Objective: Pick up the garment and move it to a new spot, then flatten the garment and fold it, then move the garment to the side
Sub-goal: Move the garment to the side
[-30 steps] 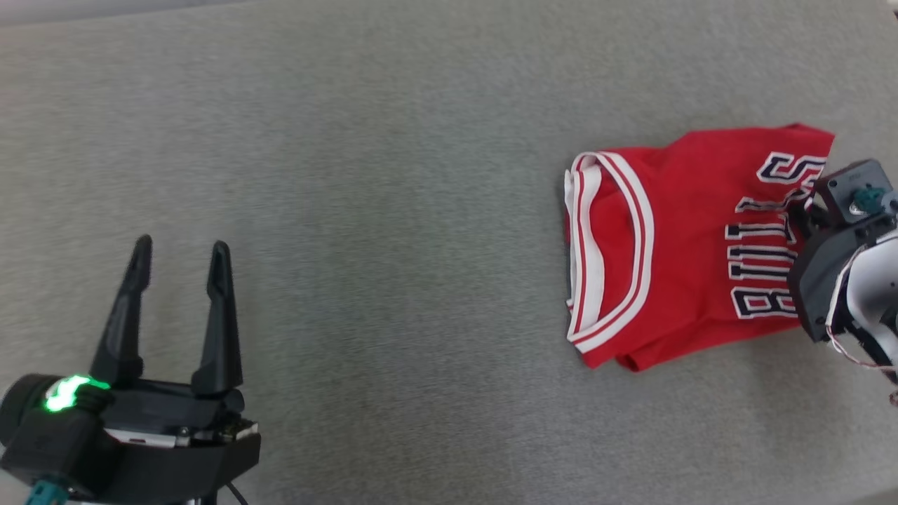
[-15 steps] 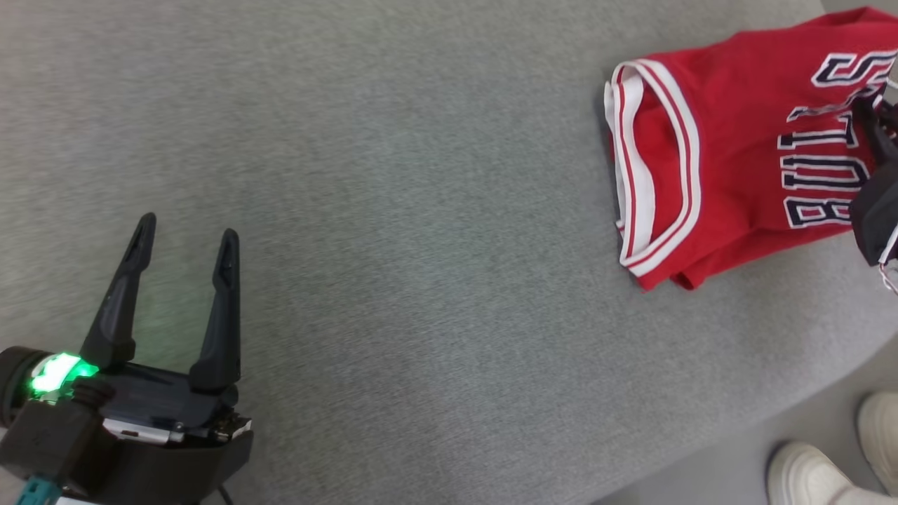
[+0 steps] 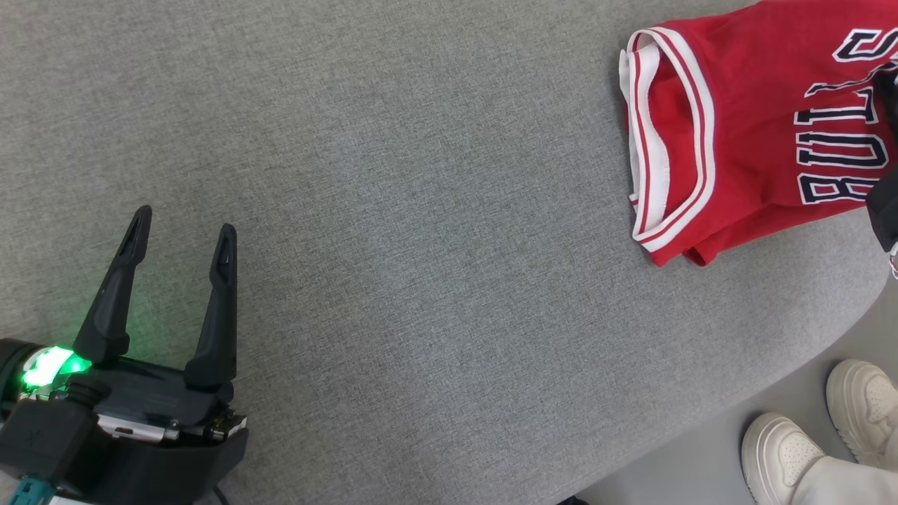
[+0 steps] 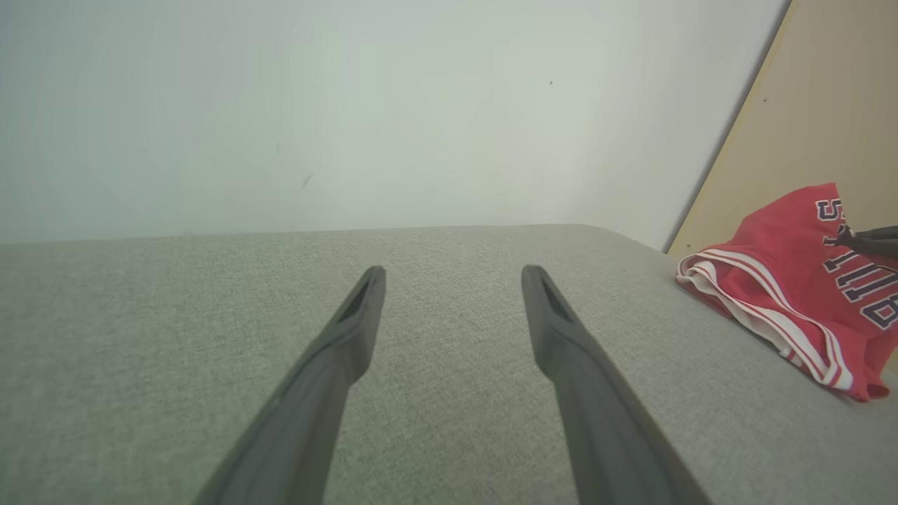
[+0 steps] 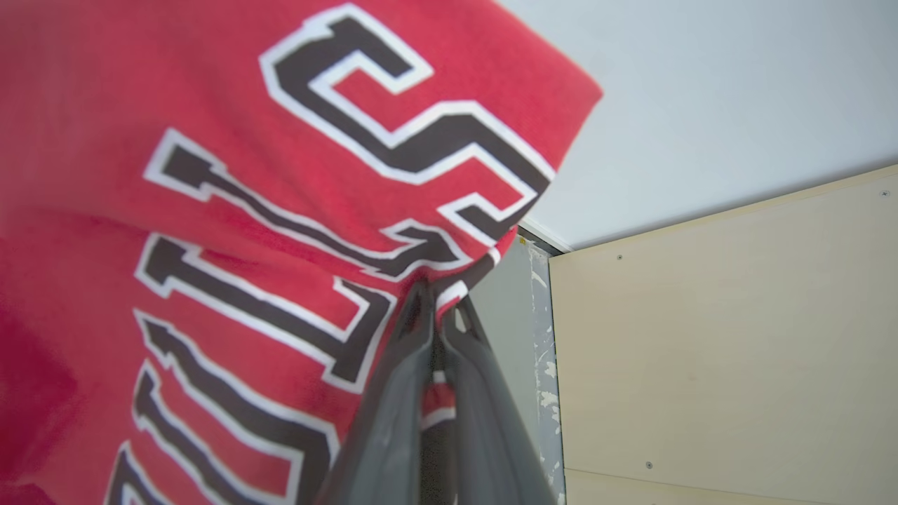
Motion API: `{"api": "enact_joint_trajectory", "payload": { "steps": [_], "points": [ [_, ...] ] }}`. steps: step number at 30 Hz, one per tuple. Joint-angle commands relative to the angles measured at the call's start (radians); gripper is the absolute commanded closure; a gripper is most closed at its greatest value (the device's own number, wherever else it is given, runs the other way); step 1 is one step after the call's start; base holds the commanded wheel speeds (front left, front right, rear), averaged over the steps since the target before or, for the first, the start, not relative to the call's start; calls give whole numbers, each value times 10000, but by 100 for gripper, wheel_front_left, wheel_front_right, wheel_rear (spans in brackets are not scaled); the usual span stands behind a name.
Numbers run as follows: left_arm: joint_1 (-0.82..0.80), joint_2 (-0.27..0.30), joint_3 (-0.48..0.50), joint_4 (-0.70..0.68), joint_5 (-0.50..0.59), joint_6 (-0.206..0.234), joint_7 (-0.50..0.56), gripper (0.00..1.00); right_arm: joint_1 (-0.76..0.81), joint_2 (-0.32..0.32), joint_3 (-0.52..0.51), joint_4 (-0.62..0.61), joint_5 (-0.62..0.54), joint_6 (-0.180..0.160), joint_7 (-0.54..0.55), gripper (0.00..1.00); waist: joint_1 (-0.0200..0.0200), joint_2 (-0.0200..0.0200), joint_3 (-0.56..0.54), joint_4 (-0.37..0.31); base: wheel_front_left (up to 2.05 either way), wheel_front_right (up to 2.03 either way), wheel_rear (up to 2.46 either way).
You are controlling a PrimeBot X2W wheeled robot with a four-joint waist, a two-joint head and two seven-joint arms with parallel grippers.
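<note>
The right gripper (image 5: 436, 298) has its jaws clamped on an edge of the jersey (image 3: 744, 119) partly lifted off the counter (image 3: 421, 210). The left gripper (image 3: 184, 228) hovers with jaws spread, empty.

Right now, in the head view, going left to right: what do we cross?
left gripper with jaws open → bare grey table → red jersey

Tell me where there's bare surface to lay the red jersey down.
The grey fabric tabletop is bare from the open left pincer across to the red basketball jersey. Crowded at the right edge: the shut right pincer grips the jersey, and a person's white shoes stand beside the table.
</note>
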Motion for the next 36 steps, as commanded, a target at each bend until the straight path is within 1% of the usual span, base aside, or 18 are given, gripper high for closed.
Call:
{"api": "enact_joint_trajectory", "payload": {
  "steps": [1,2,9,13,15,20,22,24,25,28,30,31,33,36],
  "points": [
    [-2,41,8,-52,-8,13,-28,0,-145,65,-84,86,-126,-29,-103,55,-1,-1,-37,40,0,0,0],
    [2,38,4,-53,-11,14,-28,0,-140,94,-120,139,-183,-29,-170,0,-1,-1,-60,64,0,0,0],
    [70,-212,53,57,-75,13,-28,0,69,144,-544,359,-871,-29,-812,0,-1,-1,-456,359,0,0,0],
    [210,-520,154,222,-117,13,-28,0,334,254,-950,272,-1003,-29,-1337,0,-1,-1,-899,690,0,0,0],
    [283,-712,277,366,-147,14,-28,0,517,431,-1208,53,-953,-29,-1576,0,-1,-1,-1185,895,0,0,0],
    [703,-1267,715,755,-157,14,-28,0,1482,1030,-1763,-979,-768,-29,-1972,0,-1,-1,-1983,1411,0,0,0],
    [884,-1457,912,955,-125,14,-28,0,1967,1401,-2080,-1448,-429,-29,-2114,0,-1,-1,-2328,1645,0,0,0],
    [1082,-1647,1099,1124,-159,14,-26,0,2468,1602,-2252,-1913,-279,-29,-2196,0,-1,-1,-2662,1883,0,0,0],
    [1082,-1647,1099,1124,-159,14,-26,0,2468,1602,-2252,-1913,-279,-29,-2196,0,-1,-1,-2662,1883,0,0,0],
    [1340,-1878,1371,1383,-97,14,-28,0,3282,1934,-2395,-2630,-241,-29,-2254,0,-1,-1,-3163,2198,0,0,0],
    [1519,-2056,1656,1698,-24,14,-28,0,4120,2442,-2701,-3291,-204,-29,-2280,0,-1,-1,-3634,2514,0,0,0],
    [1519,-2056,1656,1698,-24,14,-28,0,4120,2442,-2701,-3291,-204,-29,-2280,0,-1,-1,-3634,2514,0,0,0],
    [1780,-2188,1866,2031,-12,14,-26,0,4955,2934,-2909,-3813,-142,-29,-2356,0,-1,-1,-4114,2814,0,0,0],
    [1959,-2244,1905,2351,38,14,-28,0,5820,3420,-2969,-4182,-69,-29,-2435,0,-1,-1,-4556,3115,0,0,0]
  ]
}}
